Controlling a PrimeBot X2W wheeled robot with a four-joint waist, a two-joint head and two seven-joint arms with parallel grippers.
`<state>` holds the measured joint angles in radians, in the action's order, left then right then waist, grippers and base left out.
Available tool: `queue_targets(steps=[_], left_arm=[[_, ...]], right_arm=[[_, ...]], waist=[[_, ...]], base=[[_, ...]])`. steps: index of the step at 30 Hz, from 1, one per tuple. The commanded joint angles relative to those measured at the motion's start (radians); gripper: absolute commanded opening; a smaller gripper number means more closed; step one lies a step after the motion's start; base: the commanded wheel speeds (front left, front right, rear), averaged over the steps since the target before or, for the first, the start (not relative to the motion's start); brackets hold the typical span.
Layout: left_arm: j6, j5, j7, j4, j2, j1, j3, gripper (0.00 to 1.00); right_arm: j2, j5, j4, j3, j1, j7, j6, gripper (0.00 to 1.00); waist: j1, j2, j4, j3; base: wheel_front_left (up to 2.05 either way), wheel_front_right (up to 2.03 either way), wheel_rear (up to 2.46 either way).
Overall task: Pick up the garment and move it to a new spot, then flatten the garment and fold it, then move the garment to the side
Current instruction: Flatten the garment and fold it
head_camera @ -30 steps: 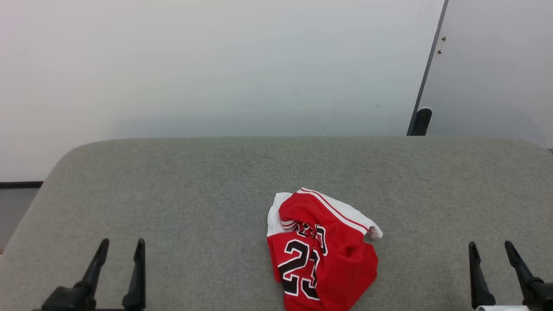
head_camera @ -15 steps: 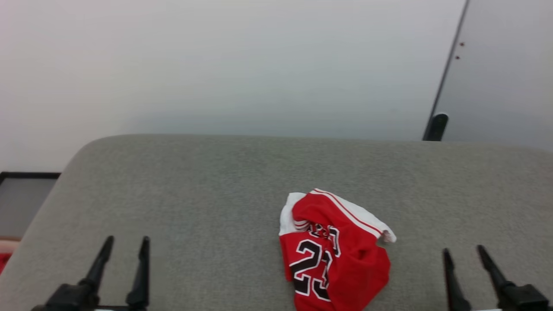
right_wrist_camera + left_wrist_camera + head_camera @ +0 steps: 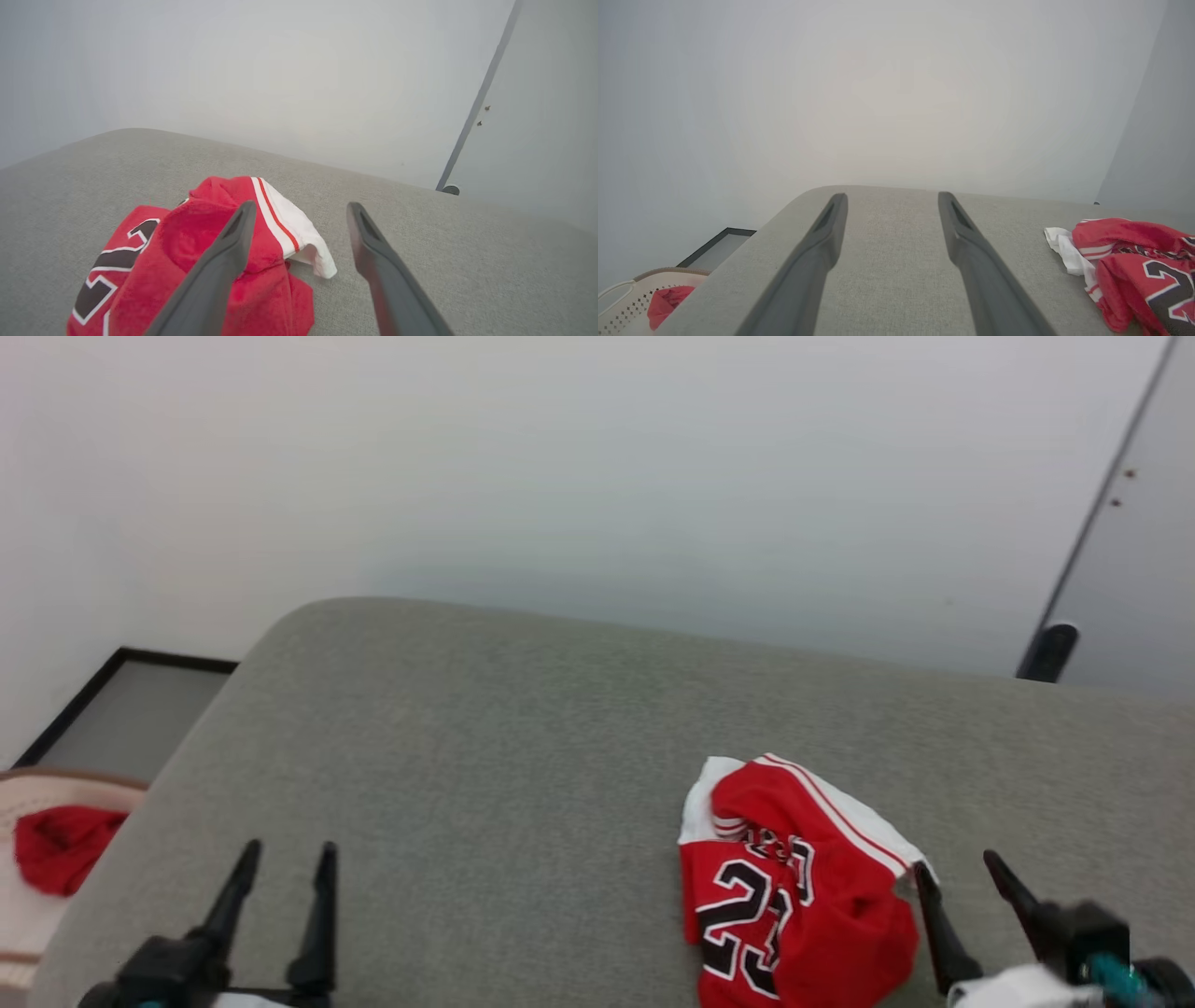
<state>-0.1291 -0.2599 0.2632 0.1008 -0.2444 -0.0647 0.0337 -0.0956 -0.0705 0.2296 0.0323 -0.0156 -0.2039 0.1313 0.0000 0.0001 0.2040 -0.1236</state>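
Jaws spread & empty on both arms: left gripper [image 3: 289, 847] over bare grey pad [image 3: 513, 737]; right gripper [image 3: 954, 863] just beside crumpled garment [image 3: 794, 896], poss. touching its white sleeve. Pick-up not yet begun; next move needs R jaws closing on raised fold.

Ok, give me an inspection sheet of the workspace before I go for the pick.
Surface: grey fabric-covered table, rounded far-left corner.
Job's things: garment crumpled in a heap on the table's right part, number facing up, not held.
Clutter: pale basket beside the table's left end, red cloth inside it.
Grippers: left gripper open over bare fabric; right gripper open at the garment's right edge, contact cannot be told.
Cables: nothing sure; a teal bit at the right wrist.
Surroundings: pale wall behind, dark-edged grey floor at left, grey panel at right.
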Motion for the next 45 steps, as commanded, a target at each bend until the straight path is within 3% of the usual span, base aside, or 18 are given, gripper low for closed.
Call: queue_targets(steps=[1,13,21,30,31,32,33,38,45], left_arm=[[-0.003,-0.009,0.001,0.004,-0.003,0.024,-0.028,1.00],[-0.003,-0.035,0.001,0.016,0.013,0.111,-0.148,1.00],[-0.003,-0.052,0.001,0.039,0.042,0.191,-0.201,1.00],[-0.003,-0.068,0.001,0.070,0.057,0.231,-0.225,1.00],[-0.003,-0.070,0.001,0.072,0.057,0.235,-0.226,1.00],[-0.003,-0.072,0.001,0.075,0.056,0.237,-0.228,1.00],[-0.003,-0.072,0.001,0.077,0.055,0.239,-0.230,1.00],[-0.003,-0.075,0.001,0.084,0.051,0.234,-0.218,1.00],[-0.003,-0.075,0.001,0.079,0.042,0.207,-0.190,1.00]], right_arm=[[-0.017,-0.028,0.016,-0.003,0.041,0.065,-0.001,1.00],[-0.096,-0.134,0.084,-0.065,0.199,0.543,-0.001,1.00],[-0.112,-0.183,0.129,-0.093,0.293,0.694,-0.001,1.00],[-0.097,-0.230,0.230,-0.083,0.357,0.794,-0.001,1.00],[-0.095,-0.228,0.241,-0.083,0.362,0.797,-0.001,0.84],[-0.093,-0.225,0.251,-0.083,0.366,0.794,-0.001,0.18],[-0.092,-0.223,0.260,-0.081,0.370,0.792,-0.001,0.00],[-0.106,-0.229,0.268,-0.071,0.394,0.803,-0.001,0.00],[-0.135,-0.253,0.187,-0.090,0.399,0.823,-0.001,0.00]], waist=[[0.0000,-0.0001,0.038,0.011],[0.0000,-0.0001,0.119,0.125],[0.0000,-0.0001,0.165,0.217],[0.0000,-0.0001,0.186,0.241],[0.0000,-0.0001,0.188,0.241],[0.0000,-0.0001,0.188,0.241],[0.0000,-0.0001,0.189,0.240],[0.0000,-0.0001,0.181,0.225],[0.0000,-0.0001,0.144,0.186]], base=[[0.00,0.00,0.00],[0.00,0.00,0.00],[0.00,0.00,0.00],[0.00,0.00,0.00],[0.00,0.00,0.00],[0.00,0.00,0.00],[0.00,0.00,0.00],[0.00,0.00,0.00],[0.00,0.00,0.00]])
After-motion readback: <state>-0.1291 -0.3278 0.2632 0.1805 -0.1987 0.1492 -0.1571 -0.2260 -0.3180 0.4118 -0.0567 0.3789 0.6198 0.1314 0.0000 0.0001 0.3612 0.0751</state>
